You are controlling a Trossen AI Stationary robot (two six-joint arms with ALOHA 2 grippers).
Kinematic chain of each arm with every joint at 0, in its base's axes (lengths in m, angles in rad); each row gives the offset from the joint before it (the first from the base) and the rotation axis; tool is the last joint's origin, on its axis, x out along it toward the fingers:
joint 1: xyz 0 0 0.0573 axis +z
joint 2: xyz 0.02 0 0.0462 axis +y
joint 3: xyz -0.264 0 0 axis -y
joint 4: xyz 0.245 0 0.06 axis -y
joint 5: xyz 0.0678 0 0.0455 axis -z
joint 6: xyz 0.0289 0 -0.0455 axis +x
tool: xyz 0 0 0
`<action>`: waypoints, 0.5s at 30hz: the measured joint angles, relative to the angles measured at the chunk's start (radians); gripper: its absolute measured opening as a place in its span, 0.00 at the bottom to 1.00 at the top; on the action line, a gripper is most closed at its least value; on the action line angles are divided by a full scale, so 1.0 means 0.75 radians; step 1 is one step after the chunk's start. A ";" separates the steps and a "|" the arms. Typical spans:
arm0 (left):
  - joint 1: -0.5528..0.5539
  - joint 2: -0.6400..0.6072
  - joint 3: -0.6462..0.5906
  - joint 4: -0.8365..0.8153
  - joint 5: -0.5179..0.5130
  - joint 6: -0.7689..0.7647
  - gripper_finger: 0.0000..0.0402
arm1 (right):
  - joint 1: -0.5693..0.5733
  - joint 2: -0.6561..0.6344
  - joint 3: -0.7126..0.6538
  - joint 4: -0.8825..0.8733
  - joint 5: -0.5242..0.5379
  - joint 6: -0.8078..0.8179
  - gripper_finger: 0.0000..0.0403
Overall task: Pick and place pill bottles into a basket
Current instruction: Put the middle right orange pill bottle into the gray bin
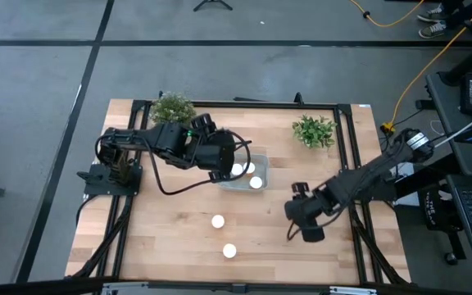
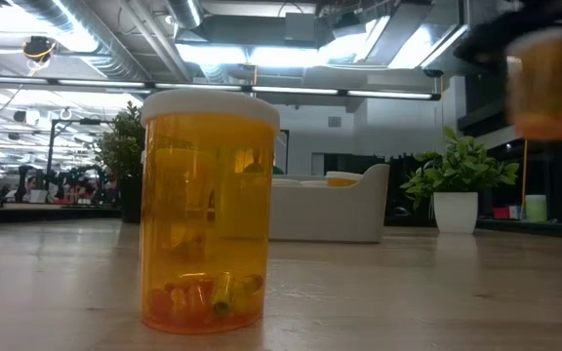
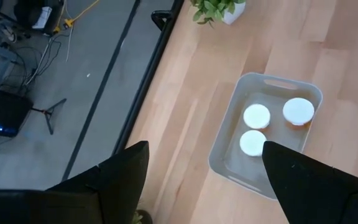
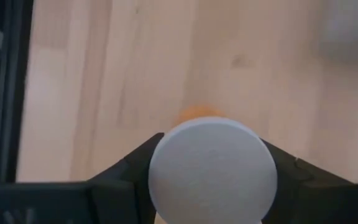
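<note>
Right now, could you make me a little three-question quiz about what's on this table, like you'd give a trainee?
1. How many pill bottles are inside the basket?
2. True or false: the right gripper is closed around a white-capped bottle.
3. Which is open and empty above the basket: A) the left gripper, B) the right gripper?

Key:
1. Three, seen as white caps in the left wrist view.
2. True.
3. A.

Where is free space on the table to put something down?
Bare wood lies between the two plants and left of the two standing bottles. The middle is crowded: basket, left gripper, right gripper holding a bottle.
</note>
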 joint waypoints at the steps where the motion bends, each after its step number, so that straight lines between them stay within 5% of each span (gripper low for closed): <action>1: -0.006 0.000 0.000 0.000 0.000 0.000 0.77 | -0.029 0.000 0.032 -0.019 0.010 -0.043 0.50; 15: -0.072 0.000 0.003 0.000 -0.059 0.000 0.77 | -0.480 -0.001 0.232 -0.032 0.043 -0.538 0.49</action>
